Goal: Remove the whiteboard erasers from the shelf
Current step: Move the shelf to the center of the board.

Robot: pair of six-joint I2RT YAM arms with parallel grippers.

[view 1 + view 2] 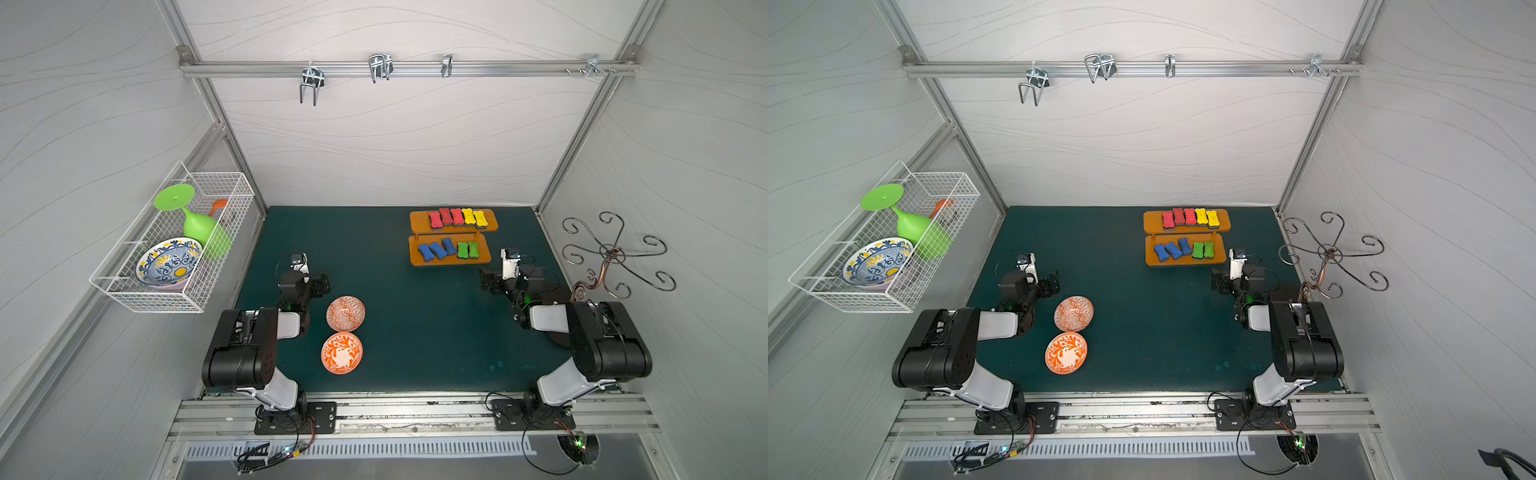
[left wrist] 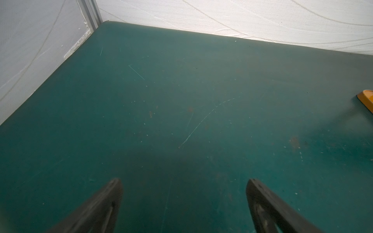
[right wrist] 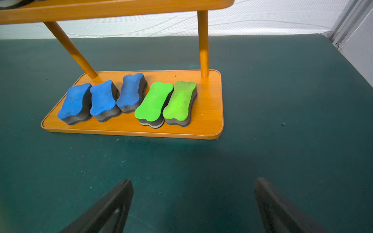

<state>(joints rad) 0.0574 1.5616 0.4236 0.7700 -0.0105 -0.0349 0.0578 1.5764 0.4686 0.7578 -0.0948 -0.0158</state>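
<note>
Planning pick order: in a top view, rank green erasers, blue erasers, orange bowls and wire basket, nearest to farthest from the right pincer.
1. Green erasers, lower shelf tier, just ahead of the right pincer.
2. Blue erasers, same tier, farther left.
3. Orange bowls, beside the left arm.
4. Wire basket, on the left wall.

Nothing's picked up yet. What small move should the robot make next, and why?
Probably ease the right gripper forward toward the end green eraser on the shelf's lower board: its jaws stand open and empty, and that eraser lies nearest.
</note>
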